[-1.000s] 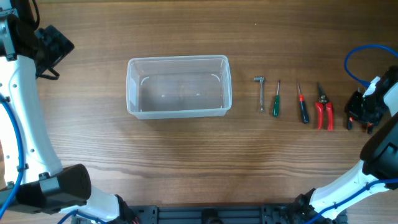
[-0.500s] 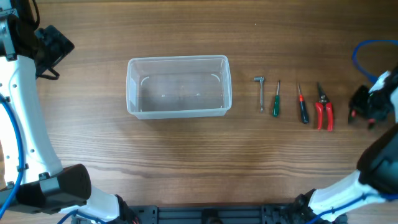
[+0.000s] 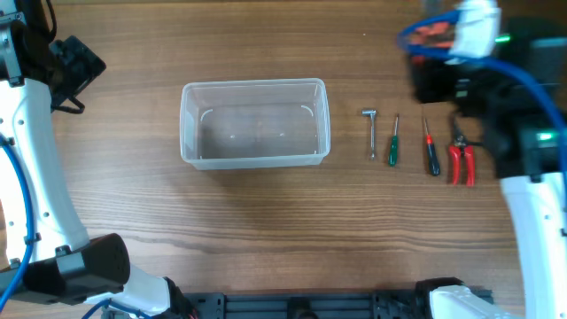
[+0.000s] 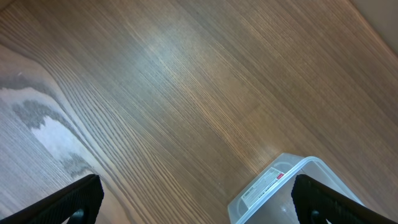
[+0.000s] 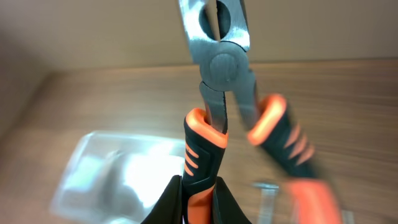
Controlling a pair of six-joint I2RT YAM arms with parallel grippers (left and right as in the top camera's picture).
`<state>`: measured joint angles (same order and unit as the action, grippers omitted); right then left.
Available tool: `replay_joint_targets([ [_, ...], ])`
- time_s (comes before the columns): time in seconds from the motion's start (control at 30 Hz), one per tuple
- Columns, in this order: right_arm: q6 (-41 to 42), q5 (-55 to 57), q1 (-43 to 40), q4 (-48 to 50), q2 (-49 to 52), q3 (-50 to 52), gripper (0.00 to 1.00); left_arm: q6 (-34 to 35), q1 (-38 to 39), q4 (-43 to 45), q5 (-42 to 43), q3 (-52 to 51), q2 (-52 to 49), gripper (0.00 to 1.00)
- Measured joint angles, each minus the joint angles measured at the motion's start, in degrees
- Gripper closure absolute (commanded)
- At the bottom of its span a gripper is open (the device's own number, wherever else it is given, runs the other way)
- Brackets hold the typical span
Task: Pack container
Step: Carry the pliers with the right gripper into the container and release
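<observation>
While my right gripper (image 5: 198, 190) hangs above the wooden table (image 3: 266, 230), its two black fingers (image 5: 177, 200) pinch one orange-and-black handle of a pair of pliers (image 5: 227, 65). The steel nose points up and away from my wrist. The second handle stands free to one side of the grip, touched by neither finger.

Below and to the left of that grip, blurred in the wrist view, lies the clear plastic container (image 3: 257, 160). Seen from overhead, it sits upright on the table, well apart from my right arm (image 3: 523, 142), which shows down the right side, blurred towards the top.

Four small tools lie in a row between the container and that arm:
- An L-shaped metal tool (image 3: 370, 133) is nearest the container.
- A green-handled screwdriver (image 3: 392, 147) lies just beside the metal tool.
- A red-and-black screwdriver (image 3: 431, 152) comes next.
- Red-handled cutters (image 3: 461, 161) lie closest to my right arm.

None of them touches the container.

My left gripper (image 4: 196, 196) is spread wide, with its dark fingers (image 4: 78, 200) at the two bottom corners of its own view and wood grain between them. A rounded corner of the container, bearing a white label (image 4: 264, 185), lies just ahead of the gap, nearer the finger at the right of that view.
</observation>
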<state>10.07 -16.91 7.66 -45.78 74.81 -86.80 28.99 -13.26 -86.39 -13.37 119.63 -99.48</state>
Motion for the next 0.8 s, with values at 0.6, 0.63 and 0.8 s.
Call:
replay_joint_targets([
  [0.6,15.7,6.9,28.3,6.7,27.3,0.3,0.96,0.0,0.0,0.0,0.0,0.0,0.0,0.0],
  [0.63,16.1,7.0,28.3,7.1,28.2,0.4,0.96,0.0,0.0,0.0,0.0,0.0,0.0,0.0],
  [0.8,14.1,7.7,28.4,8.2,29.7,0.4,0.96,0.0,0.0,0.0,0.0,0.0,0.0,0.0],
])
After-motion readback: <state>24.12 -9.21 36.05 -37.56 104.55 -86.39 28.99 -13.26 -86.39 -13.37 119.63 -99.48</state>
